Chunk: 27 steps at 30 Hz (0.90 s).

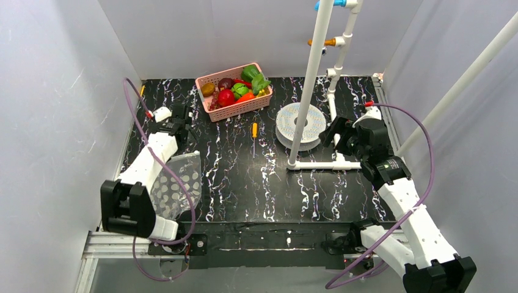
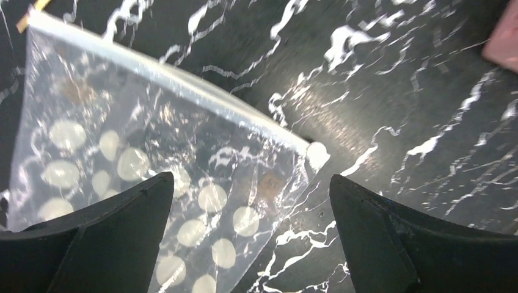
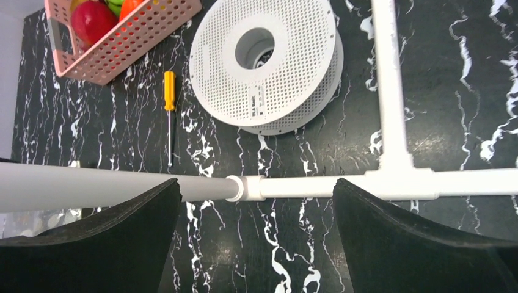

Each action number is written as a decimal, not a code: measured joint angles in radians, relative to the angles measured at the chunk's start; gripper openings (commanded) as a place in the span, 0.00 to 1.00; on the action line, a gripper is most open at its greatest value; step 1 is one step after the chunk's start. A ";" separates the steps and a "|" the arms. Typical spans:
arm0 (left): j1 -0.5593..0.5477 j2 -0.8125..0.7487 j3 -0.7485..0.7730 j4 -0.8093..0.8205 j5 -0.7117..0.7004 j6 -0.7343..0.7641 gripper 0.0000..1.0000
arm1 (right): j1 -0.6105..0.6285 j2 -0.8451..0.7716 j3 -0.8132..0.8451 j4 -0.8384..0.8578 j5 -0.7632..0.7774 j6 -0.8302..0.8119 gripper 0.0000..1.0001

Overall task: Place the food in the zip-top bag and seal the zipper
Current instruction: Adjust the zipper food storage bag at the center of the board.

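Jaws wide apart on both my arms, nothing gripped. My left pincer (image 2: 250, 180) hangs over the black marbled table (image 2: 397, 91), a corner of the zip-top bag (image 2: 140, 152) showing between its fingers, the zipper (image 2: 177, 82) along the bag's top edge there. The food (image 1: 237, 88) sits piled in the pink basket (image 1: 239, 110) at the back. My right pincer (image 3: 256, 183) hovers above a white pipe (image 3: 391, 183), near a white spool (image 3: 269, 67).
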State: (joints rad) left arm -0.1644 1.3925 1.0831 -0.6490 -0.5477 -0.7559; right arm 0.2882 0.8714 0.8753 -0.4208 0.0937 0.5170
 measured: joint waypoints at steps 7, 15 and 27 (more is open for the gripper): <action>0.110 0.157 0.041 -0.112 0.112 -0.182 0.99 | 0.000 0.007 -0.004 0.005 -0.106 0.004 1.00; 0.206 0.234 0.035 -0.105 0.225 -0.232 0.99 | 0.053 0.041 -0.049 0.007 -0.210 0.002 1.00; 0.202 0.347 0.003 -0.036 0.404 -0.232 0.46 | 0.458 -0.078 -0.215 -0.068 -0.087 0.105 1.00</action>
State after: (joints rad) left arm 0.0374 1.7397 1.0858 -0.6854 -0.1435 -0.9875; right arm 0.7466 0.7932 0.6600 -0.4890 0.0070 0.6220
